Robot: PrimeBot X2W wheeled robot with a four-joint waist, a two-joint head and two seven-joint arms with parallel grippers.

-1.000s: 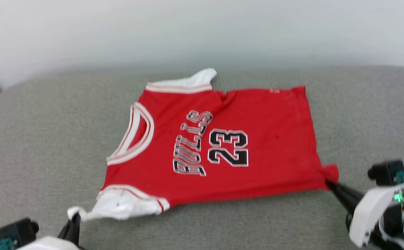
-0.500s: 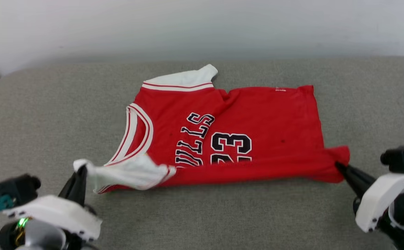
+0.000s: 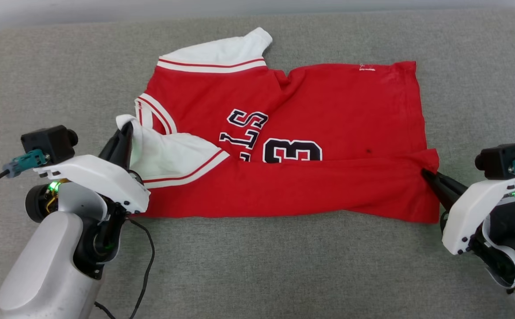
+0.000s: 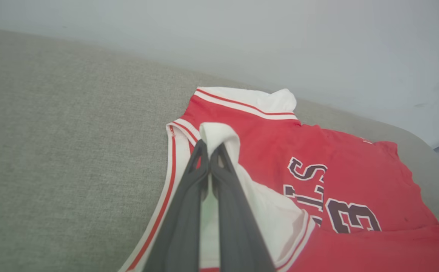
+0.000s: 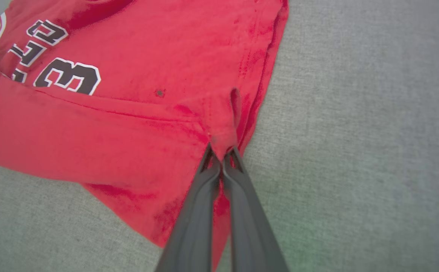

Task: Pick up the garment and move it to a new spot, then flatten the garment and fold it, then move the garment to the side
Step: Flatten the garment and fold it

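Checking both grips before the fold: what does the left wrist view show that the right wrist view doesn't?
Left wrist view: left gripper, jaws shut on a white sleeve, plus the far sleeve and a pale wall. Right wrist view: right gripper, jaws shut on a pinched red hem corner. Both: the red shirt front with the number 3, lying on grey upholstery.

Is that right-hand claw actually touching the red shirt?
Touching. In the right wrist view the right gripper is shut on a pinched fold of the shirt at its corner.
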